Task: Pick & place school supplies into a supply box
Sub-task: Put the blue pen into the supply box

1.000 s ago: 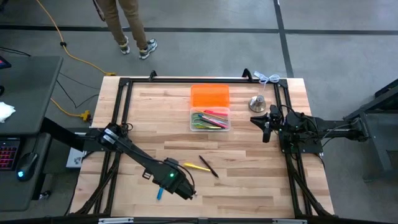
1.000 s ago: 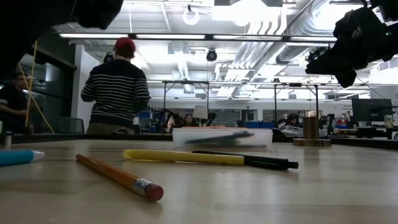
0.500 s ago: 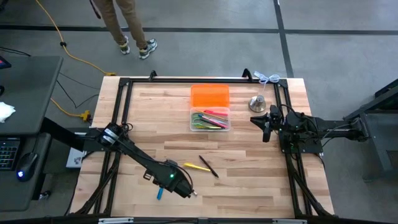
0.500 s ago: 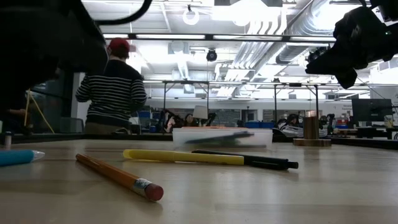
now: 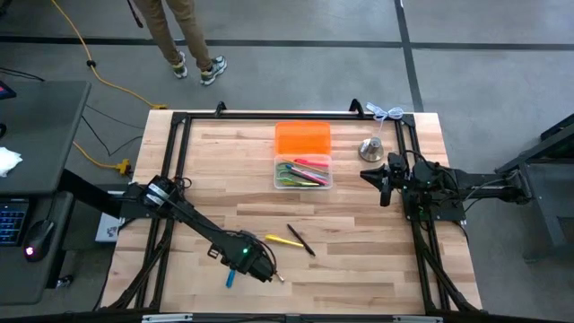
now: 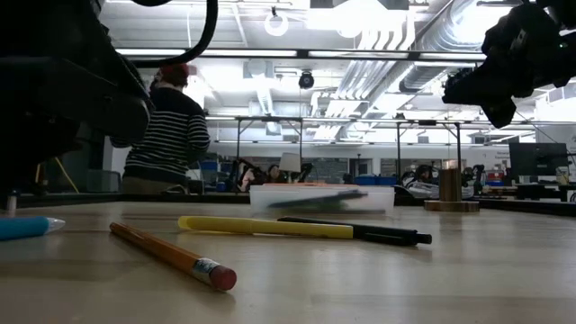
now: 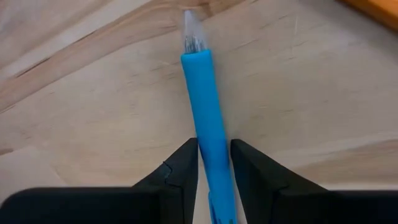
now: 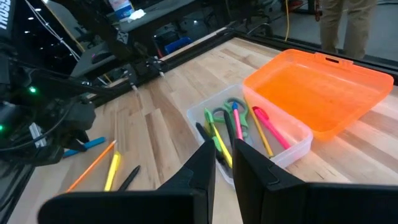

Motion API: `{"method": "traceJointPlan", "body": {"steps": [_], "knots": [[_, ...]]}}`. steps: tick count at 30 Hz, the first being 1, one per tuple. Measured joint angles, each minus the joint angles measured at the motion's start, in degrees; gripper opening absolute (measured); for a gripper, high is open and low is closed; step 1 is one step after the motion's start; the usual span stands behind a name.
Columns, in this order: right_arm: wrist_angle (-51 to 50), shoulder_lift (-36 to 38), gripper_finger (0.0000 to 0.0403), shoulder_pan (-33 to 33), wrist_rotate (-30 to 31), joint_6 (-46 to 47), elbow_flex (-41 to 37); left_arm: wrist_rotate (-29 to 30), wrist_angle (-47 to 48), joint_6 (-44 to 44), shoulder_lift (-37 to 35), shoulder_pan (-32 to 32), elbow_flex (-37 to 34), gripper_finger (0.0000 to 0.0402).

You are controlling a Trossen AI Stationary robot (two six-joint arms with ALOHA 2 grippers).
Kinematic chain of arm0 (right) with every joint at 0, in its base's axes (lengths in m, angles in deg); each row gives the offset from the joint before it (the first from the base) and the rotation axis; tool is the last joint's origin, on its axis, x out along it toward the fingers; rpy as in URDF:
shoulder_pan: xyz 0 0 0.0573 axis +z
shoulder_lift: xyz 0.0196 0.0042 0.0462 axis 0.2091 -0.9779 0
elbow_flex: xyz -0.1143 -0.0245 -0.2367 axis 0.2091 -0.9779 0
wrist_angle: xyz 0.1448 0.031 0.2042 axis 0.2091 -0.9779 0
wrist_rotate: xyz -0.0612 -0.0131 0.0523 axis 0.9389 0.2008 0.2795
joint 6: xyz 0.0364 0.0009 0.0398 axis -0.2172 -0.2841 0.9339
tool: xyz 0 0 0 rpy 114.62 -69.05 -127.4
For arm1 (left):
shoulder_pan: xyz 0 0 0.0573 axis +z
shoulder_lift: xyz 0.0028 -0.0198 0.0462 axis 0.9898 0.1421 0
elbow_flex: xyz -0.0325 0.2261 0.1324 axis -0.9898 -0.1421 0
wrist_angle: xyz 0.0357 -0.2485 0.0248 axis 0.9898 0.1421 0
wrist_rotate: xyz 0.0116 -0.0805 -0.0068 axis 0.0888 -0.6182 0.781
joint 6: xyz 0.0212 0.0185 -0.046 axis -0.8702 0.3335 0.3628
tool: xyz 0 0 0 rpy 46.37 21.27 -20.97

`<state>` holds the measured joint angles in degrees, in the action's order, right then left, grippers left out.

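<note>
Left gripper (image 7: 213,163) has come down, its fingers straddling the blue pen (image 7: 207,130).

Our left claw (image 5: 254,266) came down over the blue pen (image 7: 207,134). We now had a finger (image 7: 177,177) on each side of the pen. Behind the tabletop, the person (image 6: 171,135) stayed in about the same place.

Grey concrete floor (image 5: 466,81) crossed by dark seams; yellow cable (image 5: 94,67) snaking at upper left; dark desk (image 5: 40,117) at left edge; bright ceiling lights (image 6: 270,52), exposed ducts (image 6: 423,36) overhead
</note>
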<state>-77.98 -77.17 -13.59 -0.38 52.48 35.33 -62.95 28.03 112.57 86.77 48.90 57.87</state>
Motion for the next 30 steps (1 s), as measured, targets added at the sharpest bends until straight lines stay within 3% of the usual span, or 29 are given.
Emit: {"method": "traceJointPlan", "body": {"steps": [6,15,23,30], "knots": [[0.1,0.0,0.0032,0.0,0.02,0.0,0.0,-0.17,-0.78,-1.3,0.09,0.0,-0.38,0.0125],[0.17,0.0,0.0032,0.0,0.02,0.0,0.0,0.46,-1.2,-1.57,0.24,-0.02,-0.44,0.0057],[0.17,0.0,0.0032,0.0,0.04,-0.08,0.0,0.67,-0.87,-1.53,0.31,-0.04,-0.48,0.0071],[0.09,0.0,0.0032,0.0,0.04,-0.5,0.0,0.4,-0.39,-1.53,-0.38,-0.04,-0.46,0.0052]]}}
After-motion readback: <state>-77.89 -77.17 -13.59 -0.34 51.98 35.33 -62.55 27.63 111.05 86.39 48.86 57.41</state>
